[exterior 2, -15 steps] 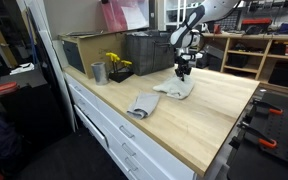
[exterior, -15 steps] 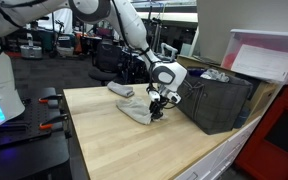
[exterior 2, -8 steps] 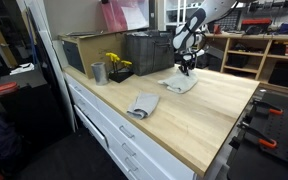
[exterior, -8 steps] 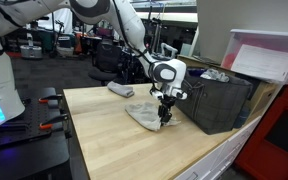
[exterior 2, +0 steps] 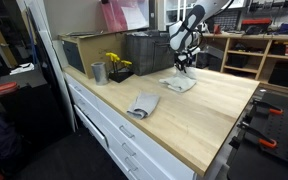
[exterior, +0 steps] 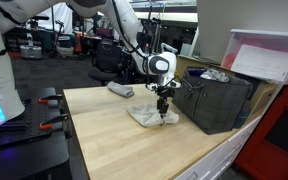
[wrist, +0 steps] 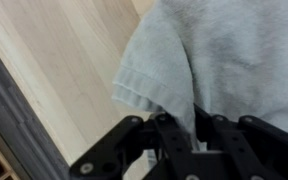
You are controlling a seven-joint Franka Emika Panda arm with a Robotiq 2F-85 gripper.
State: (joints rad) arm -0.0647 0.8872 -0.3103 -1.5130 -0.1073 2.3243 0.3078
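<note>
The black two-finger gripper (wrist: 199, 125) is closed on a fold of a light grey knitted cloth (wrist: 224, 50), with the fabric pinched between its fingers in the wrist view. In both exterior views the gripper (exterior: 163, 100) (exterior 2: 183, 68) points down at a slight tilt just in front of the dark slatted plastic crate (exterior: 219, 100).

The cloth (exterior: 149, 115) lies on the pale wooden bench top (exterior: 94, 140), close before the crate's front wall. Its pinched edge is raised and the rest is spread flat. Its long axis appears to run along that wall (foreshortening makes this uncertain). A ribbed hem shows at one soft, rounded corner.

A second grey cloth (exterior 2: 142, 104), folded into a thick pad, lies on the same top, farther from the crate and apart from the held cloth. A metal cup (exterior 2: 98, 72) and a black tray with yellow flowers (exterior 2: 116, 66) stand beside the crate (exterior 2: 149, 52). Nothing stands between the gripper and the crate.
</note>
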